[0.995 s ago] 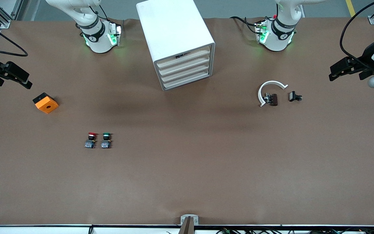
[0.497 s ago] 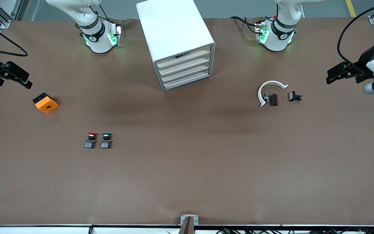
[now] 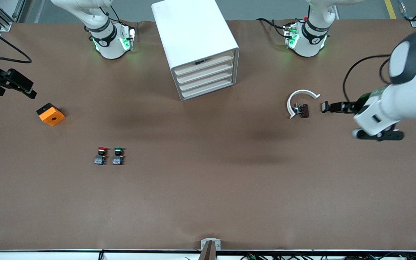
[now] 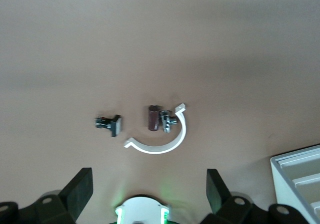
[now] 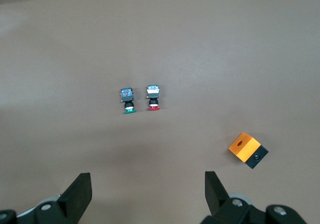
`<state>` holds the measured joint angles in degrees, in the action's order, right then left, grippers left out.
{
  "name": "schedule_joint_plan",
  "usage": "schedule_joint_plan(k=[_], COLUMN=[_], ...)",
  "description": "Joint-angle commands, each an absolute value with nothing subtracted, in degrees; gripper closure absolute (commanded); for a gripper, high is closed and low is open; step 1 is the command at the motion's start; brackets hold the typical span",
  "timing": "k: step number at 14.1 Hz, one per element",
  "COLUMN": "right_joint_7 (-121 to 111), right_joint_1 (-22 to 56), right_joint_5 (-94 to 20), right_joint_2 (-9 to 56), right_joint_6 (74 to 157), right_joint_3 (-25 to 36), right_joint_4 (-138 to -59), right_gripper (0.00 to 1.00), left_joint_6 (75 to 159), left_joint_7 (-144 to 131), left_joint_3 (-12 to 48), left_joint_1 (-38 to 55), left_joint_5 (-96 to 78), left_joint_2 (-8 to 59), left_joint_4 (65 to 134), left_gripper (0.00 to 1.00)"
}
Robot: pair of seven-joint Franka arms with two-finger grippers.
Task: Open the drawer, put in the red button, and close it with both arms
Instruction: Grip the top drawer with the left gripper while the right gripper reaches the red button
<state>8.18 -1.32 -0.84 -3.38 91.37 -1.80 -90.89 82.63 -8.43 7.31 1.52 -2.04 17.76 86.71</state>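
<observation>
Left end effector point(image 4: 145, 196): fingers spread, empty, over small black clip point(image 3: 325, 107). Right end effector point(image 5: 147, 196): spread, empty, near orange cube point(image 3: 50, 114). Tiny red-capped push button point(image 3: 100, 155): on brown surface point(image 3: 208, 187), well apart from both. 4 cream-fronted drawers point(image 3: 204, 78) closed. Risk: grabbing adjacent green-capped button point(image 3: 118, 155).

The left gripper point(image 3: 341, 107) is high above the small black clip point(image 3: 325, 107), not in contact.
</observation>
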Motion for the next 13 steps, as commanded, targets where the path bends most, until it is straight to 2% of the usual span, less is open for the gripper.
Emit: schedule_joint_plan(k=[1, 6, 10, 13], right_joint_7=[8.44, 8.61, 8.44, 8.35], right_joint_1=[-1.41, -0.79, -0.70, 2.45], right_joint_5=[-0.26, -0.26, -1.14, -0.79], right_joint_2=[-2.29, -0.80, 0.43, 1.67], right_joint_6=[90.62, 90.70, 90.79, 90.18], right_joint_3=[-2.20, -2.29, -2.37, -2.37], right_joint_4=[-89.65, -89.12, -89.12, -89.56], right_gripper=[0.00, 0.00, 0.00, 0.00], left_joint_6=[83.58, 85.95, 92.97, 94.66], left_joint_7=[-16.30, -47.75, -72.80, -90.03], left_joint_3=[7.38, 7.38, 7.30, 7.30], left_joint_1=[1.76, 11.14, 18.53, 21.53], left_joint_5=[-7.36, -10.11, -16.50, -23.61], left_joint_2=[23.62, 30.13, 35.85, 39.10], left_joint_4=[85.34, 84.99, 84.99, 84.90], left_gripper=[0.00, 0.00, 0.00, 0.00])
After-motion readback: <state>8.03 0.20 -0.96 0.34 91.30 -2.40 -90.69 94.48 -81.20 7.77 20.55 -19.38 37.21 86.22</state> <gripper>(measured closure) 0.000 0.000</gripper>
